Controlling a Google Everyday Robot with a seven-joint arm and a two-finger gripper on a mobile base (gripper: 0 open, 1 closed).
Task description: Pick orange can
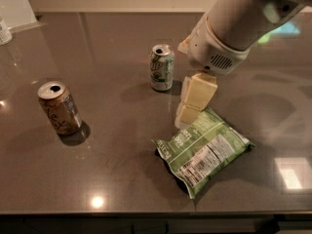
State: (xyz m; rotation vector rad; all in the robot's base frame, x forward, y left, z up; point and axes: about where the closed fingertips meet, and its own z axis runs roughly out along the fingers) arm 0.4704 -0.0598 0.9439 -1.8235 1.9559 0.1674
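Note:
The orange can [59, 107] stands upright on the dark grey table [112, 169] at the left, orange-brown with a white label patch and an open silver top. My gripper [189, 112] hangs from the white arm [229, 28] that reaches in from the upper right. It is well to the right of the orange can, just right of a green-and-white can [162, 67] and above the upper edge of a green chip bag [202, 150]. It holds nothing that I can see.
The green-and-white can stands upright at the table's centre. The green chip bag lies flat at the front right. A small white container [4, 31] stands at the far left edge. The table's front edge runs along the bottom of the view.

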